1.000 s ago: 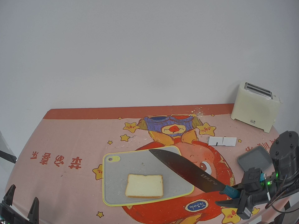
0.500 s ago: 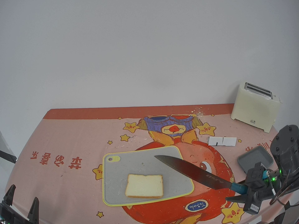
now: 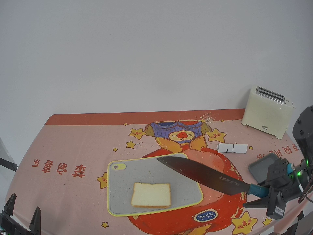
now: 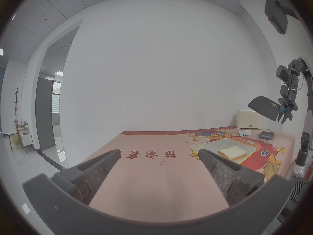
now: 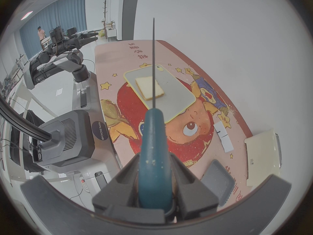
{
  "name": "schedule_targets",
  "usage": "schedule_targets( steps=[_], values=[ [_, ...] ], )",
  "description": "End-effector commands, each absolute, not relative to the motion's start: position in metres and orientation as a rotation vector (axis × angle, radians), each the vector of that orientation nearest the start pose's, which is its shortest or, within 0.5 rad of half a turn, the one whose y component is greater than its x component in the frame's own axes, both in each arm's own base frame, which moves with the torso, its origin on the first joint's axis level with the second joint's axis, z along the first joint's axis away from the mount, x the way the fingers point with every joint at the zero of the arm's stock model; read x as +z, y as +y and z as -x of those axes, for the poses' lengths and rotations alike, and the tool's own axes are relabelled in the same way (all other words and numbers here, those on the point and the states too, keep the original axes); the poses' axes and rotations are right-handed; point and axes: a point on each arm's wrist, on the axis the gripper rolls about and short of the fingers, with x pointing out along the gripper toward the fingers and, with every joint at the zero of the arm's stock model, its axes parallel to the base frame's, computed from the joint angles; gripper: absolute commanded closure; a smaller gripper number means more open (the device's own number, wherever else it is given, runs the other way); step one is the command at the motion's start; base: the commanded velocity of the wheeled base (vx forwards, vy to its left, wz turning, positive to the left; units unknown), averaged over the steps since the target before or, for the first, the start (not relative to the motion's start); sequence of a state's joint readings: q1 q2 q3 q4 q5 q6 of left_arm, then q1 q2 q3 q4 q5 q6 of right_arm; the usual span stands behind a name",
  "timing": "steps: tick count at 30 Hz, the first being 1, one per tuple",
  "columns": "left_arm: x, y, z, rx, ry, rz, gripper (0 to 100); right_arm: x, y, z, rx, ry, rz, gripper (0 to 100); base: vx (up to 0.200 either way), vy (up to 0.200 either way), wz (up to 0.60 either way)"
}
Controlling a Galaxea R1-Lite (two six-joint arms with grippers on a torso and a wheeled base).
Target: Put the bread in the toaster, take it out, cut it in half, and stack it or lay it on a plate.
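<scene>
Spreading across the scene, a table (image 3: 81, 141) is being covered by a pink cartoon cloth. A cream toaster (image 3: 267, 111) is standing at its far right corner. A grey cutting board (image 3: 146, 172) is lying near the front middle. A long dark knife (image 3: 202, 175) is being clamped by its teal handle in the right tool (image 5: 155, 167), with the blade raised in the air over the board's right edge. The left tool (image 4: 159, 152) is being held wide apart at the front left, gripping nothing. A grey plate (image 3: 262, 167) is sitting right of the board. One whole bread (image 3: 151, 195) slice is lying flat on the board.
</scene>
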State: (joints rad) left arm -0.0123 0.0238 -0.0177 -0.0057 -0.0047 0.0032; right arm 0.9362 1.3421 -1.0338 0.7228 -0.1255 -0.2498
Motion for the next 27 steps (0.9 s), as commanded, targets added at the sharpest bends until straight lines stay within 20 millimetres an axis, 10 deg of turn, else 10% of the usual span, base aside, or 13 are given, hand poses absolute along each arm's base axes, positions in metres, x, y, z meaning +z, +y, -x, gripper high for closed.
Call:
schedule_targets(
  steps=[1,27],
  values=[
    [0.077,0.0,0.021,-0.017,0.018,-0.003,0,0.217,0.148,-0.112,0.861,0.864,0.784,100,0.0,0.0,0.0],
    [0.077,0.0,0.021,-0.022,0.018,-0.008,0,0.195,0.186,-0.162,0.862,1.031,0.902,100,0.0,0.0,0.0]
  ],
)
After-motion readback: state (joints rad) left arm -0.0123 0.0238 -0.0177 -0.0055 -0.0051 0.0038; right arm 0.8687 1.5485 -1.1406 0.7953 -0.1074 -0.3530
